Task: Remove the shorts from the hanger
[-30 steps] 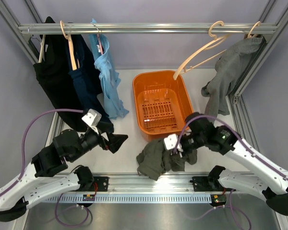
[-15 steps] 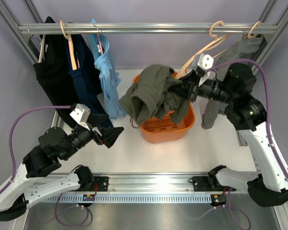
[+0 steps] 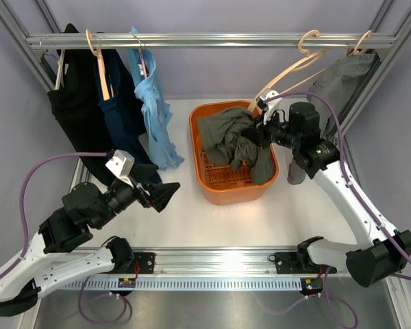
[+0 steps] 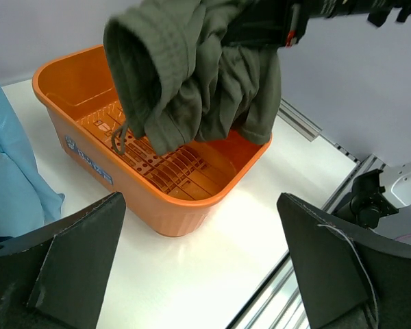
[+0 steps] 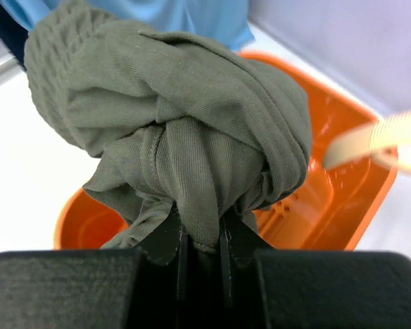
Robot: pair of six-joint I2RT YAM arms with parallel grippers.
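- right pincer (image 5: 202, 241) is nearly closed, its two dark fingers pinching a thin gathered fold of the shorts (image 3: 226, 137) between them.
- shorts are dark olive-green, soft ribbed fabric, bunched into a rounded crumpled bundle with an elastic, gathered waistband showing at the upper left in the right wrist view.
- a thin drawstring dangles from the bundle's lower edge in the left wrist view.
- the bundle hangs straight off the front of the right pincer's fingertips, spreading wider than the fingers on both sides.
- the shorts are held over the orange basket (image 3: 196, 157), their lower folds hanging down inside its walls; whether they touch its slatted floor i cannot tell.
- the hanger (image 3: 288, 72), pale beige wood, hangs bare and tilted from the top rail (image 3: 192, 40) by its hook, just behind and above the right pincer, apart from the shorts.
- left pincer (image 3: 166, 194) is spread wide open and holds nothing; it hovers over the white surface (image 3: 192, 219) to the left of the basket, pointing toward it, well apart from the shorts.
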